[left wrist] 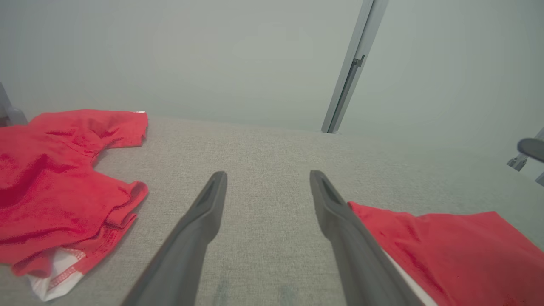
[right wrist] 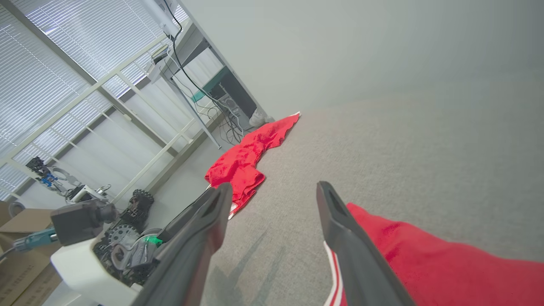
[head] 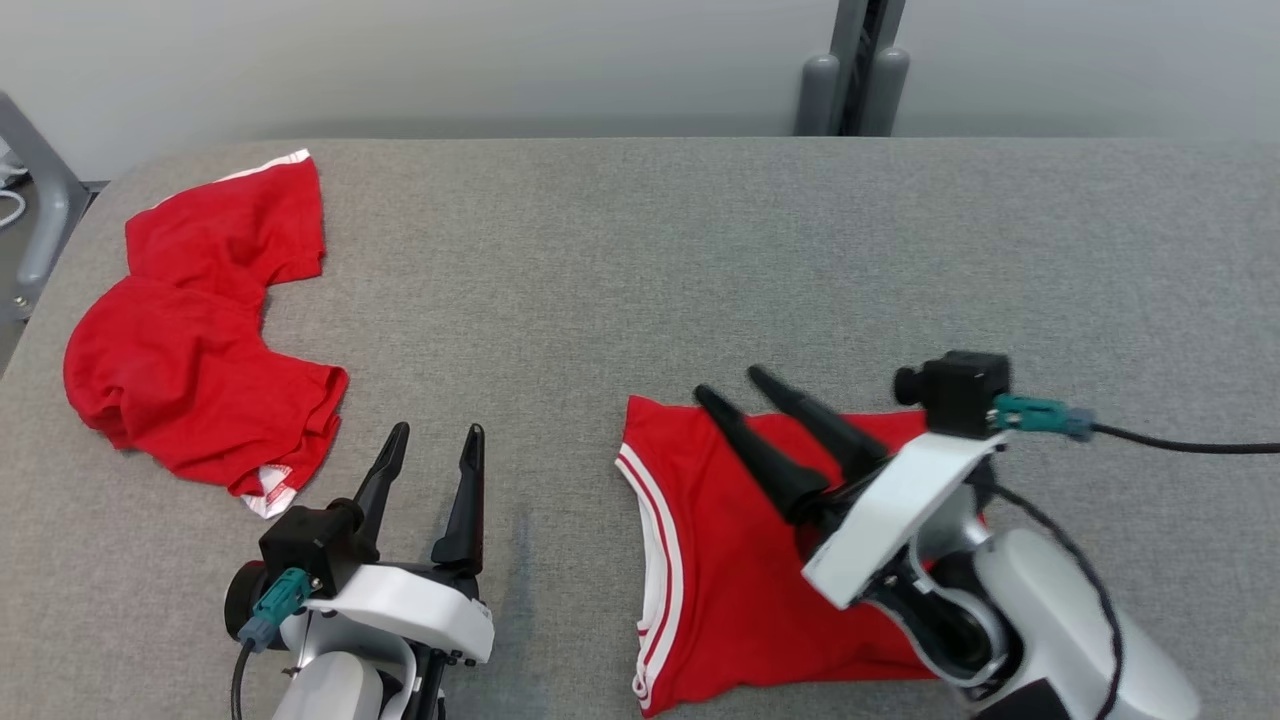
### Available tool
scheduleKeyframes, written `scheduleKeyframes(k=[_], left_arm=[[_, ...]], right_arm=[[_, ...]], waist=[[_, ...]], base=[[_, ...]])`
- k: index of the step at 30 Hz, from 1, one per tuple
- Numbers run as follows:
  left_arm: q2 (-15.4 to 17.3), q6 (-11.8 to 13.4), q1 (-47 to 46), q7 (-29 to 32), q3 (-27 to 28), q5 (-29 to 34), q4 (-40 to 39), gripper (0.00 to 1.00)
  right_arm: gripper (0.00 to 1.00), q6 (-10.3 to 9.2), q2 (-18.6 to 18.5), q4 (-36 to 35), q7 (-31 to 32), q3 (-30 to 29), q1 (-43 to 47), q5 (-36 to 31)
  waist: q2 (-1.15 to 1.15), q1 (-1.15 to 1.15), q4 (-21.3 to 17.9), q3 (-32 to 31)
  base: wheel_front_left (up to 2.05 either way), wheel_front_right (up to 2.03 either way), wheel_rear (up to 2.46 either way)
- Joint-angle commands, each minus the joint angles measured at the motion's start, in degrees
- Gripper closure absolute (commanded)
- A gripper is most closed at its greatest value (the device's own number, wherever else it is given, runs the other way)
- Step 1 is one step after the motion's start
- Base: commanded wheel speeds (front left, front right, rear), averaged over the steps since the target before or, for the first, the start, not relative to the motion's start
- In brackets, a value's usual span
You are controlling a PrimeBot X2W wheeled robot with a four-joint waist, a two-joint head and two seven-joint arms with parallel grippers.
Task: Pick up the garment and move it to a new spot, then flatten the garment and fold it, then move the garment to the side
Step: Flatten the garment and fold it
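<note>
**Both grippers open, folded red garment lying under the right one**

The folded red garment (head: 720, 600) lies flat on the grey table (head: 700, 250), at the near edge, right of centre. White stripes run down its left edge. It is roughly rectangular, with the bottom edge a bit uneven.

The right gripper (head: 728, 382) has its fingers spread apart with nothing between them. The fingers point up and left across the garment's top left corner. In the right wrist view one finger lies across the striped edge and the other is over bare table. Whether the fingers touch the cloth, cannot tell.

The left gripper (head: 440, 430) is at the lower left, fingers also apart and empty, pointing away from the robot over bare table. It sits between the two red pieces, touching neither.

A crumpled red garment (head: 190, 350) is on the far left of the table, well apart from the folded one. It is bunched and wrinkled, with white trim showing at its top corner and its near corner. Its left side is near the table's edge.

A grey wall and a metal post (head: 850, 70) are behind the table. The right wrist view shows window blinds, a desk with cables and cardboard boxes off to the side.
</note>
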Motion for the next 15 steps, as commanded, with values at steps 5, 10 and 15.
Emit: scheduleKeyframes(k=[5, 10, 15], left_arm=[[0.22, 0.03, -0.1, -0.23, 0.86, 0.61, -1.21, 0.0], [0.23, -0.42, -0.12, -0.23, 1.38, 0.97, -2.15, 0.0], [0.2, -0.3, 0.48, -0.23, 1.78, 1.21, -2.87, 0.0]], right_arm=[[0.0, 0.0, -6.83, -2.18, -4.3, -5.73, -1.43, -9.35], [0.0, 0.0, -12.5, -1.55, -9.31, -12.09, -0.12, -22.7], [0.0, -0.01, -14.31, -1.52, -14.56, -17.86, 3.65, -30.18]], waist=[[0.0, 0.0, -2.29, -0.49], [0.0, 0.0, -3.92, -0.59], [0.0, 0.0, -4.93, -0.92]], base=[[0.0, 0.0, 0.0], [0.0, 0.0, 0.0], [0.0, 0.0, 0.0]])
